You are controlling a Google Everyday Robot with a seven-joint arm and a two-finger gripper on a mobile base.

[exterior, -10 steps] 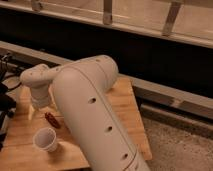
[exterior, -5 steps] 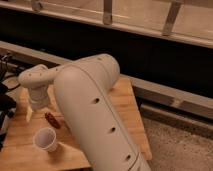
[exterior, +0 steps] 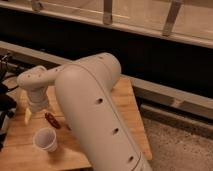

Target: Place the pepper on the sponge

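Note:
The pepper [exterior: 51, 120] is a small dark red piece lying on the wooden table [exterior: 125, 107], just right of my white wrist [exterior: 36, 95]. A pale yellow gripper finger pokes out from under the wrist, a short way left of the pepper. My gripper [exterior: 6, 102] shows as a white part just below the wrist, left of the pepper. Nothing can be seen held in it. My thick white arm hides much of the table's middle.
A white paper cup [exterior: 45, 139] stands on the table in front of the pepper. The table's right edge drops to a speckled floor [exterior: 175, 145]. A dark wall with a metal rail [exterior: 107, 12] runs behind.
The wrist has shifted slightly to the left. The pepper and cup lie where they were.

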